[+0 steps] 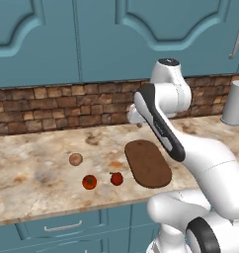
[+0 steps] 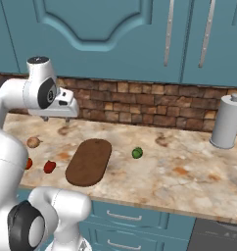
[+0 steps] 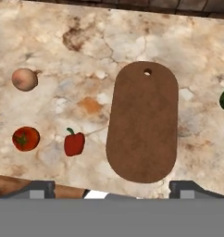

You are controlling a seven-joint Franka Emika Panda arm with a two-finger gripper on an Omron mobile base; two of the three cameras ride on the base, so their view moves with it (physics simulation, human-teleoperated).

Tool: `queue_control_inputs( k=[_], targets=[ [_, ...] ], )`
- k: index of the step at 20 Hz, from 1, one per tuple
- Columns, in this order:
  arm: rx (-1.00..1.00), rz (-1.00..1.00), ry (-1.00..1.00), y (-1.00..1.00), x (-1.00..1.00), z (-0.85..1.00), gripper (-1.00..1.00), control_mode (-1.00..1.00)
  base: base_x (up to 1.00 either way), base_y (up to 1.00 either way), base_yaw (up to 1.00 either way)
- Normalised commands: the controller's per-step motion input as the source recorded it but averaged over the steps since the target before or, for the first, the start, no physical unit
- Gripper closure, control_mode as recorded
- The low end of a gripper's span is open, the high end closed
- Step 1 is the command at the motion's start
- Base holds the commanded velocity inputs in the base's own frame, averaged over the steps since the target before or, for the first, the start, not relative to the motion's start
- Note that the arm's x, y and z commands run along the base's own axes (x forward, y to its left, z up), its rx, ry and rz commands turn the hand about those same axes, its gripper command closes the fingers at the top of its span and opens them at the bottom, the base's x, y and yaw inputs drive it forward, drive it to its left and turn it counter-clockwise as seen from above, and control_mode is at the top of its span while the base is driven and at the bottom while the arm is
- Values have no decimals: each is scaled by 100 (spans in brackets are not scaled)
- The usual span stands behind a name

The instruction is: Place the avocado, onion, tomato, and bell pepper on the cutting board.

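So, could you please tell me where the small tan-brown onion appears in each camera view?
Left base view: small tan-brown onion left of centre on the counter, left of the dark brown oval cutting board.
Right base view: onion at the left edge, beside the arm.
Hand view: onion upper left.
Shared landmark: the cutting board.

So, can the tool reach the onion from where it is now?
Probably yes. The onion lies alone on the counter, apart from the tomato, and nothing stands between it and the tool hovering above.
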Motion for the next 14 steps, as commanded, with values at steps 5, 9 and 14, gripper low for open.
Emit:
queue_control_inputs(
  k=[5,9,14],
  targets=[
    [0,8,14,56,-2,-31,-100,-100,0,0,0],
    [7,5,23,48,0,-39,-100,-100,0,0,0],
    [1,8,11,35,0,-33,-100,-100,0,0,0]
  ],
)
